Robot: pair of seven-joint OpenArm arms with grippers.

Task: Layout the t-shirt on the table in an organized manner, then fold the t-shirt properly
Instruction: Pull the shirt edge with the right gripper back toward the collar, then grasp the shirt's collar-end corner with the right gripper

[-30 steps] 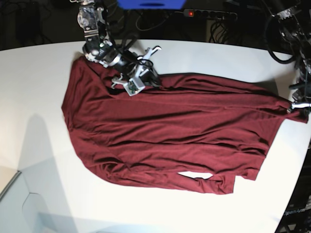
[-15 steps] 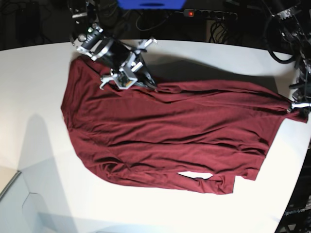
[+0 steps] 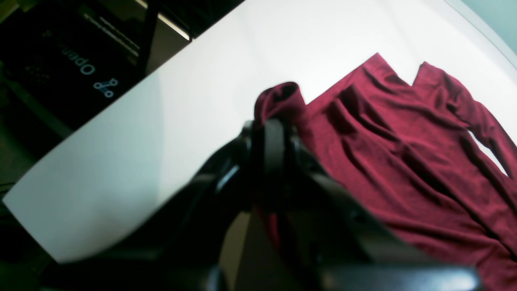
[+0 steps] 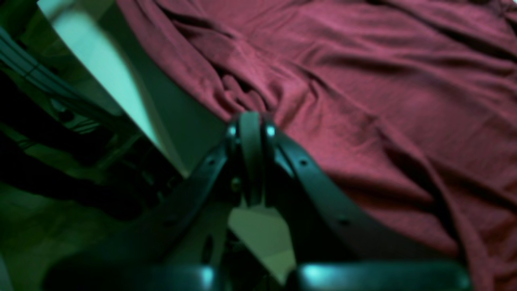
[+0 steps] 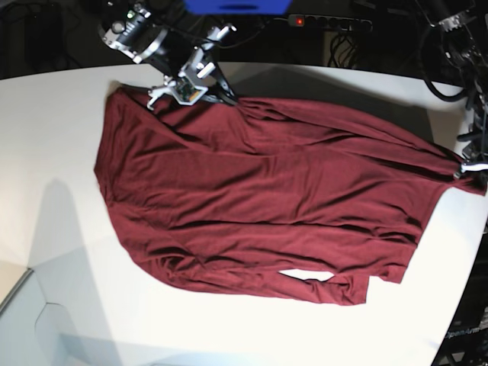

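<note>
The dark maroon t-shirt (image 5: 267, 206) lies spread across the white table (image 5: 61, 122), with long creases and a small gap near its front hem. My right gripper (image 5: 223, 95) is shut on the shirt's far edge at the upper left. In the right wrist view its closed fingers (image 4: 250, 125) pinch a bunched fold of the t-shirt (image 4: 363, 81). My left gripper (image 5: 467, 169) is shut on the shirt's right corner at the table's right edge. In the left wrist view a wad of the t-shirt (image 3: 280, 97) sticks out above the closed left gripper (image 3: 274, 125).
A power strip (image 5: 328, 23) with a red light, a blue object (image 5: 236, 6) and cables sit behind the table's far edge. The table's curved edge (image 5: 461, 305) runs close to the shirt on the right. Bare tabletop (image 5: 229, 335) lies in front and to the left.
My right gripper has risen and moved a little left, lifting the shirt's upper edge with it. The left gripper has stayed put.
</note>
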